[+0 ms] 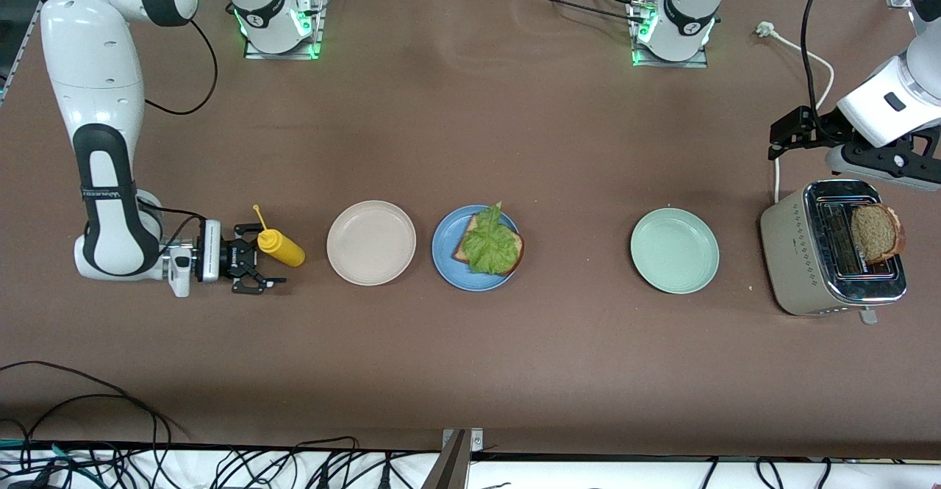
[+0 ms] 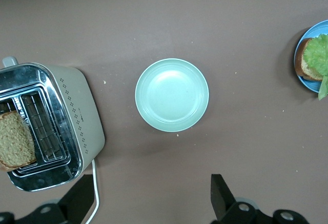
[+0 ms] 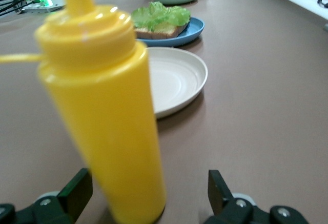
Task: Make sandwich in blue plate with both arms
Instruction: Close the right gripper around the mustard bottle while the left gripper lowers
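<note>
The blue plate [image 1: 476, 248], at frame centre, holds one bread slice [image 1: 514, 252] under lettuce [image 1: 490, 243]. The second slice [image 1: 876, 232] stands in the toaster [image 1: 831, 250], lower right, off to one side of the left gripper [image 1: 790, 136], whose fingers are apart. The right gripper [image 1: 259, 265], jaws spread, sits low beside the mustard bottle [image 1: 280, 246].

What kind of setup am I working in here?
Likely a robotics lab bench staged as a kitchen: a brown table with bolted arm bases, loose cables along its edge, plus a toaster and mustard bottle.
</note>
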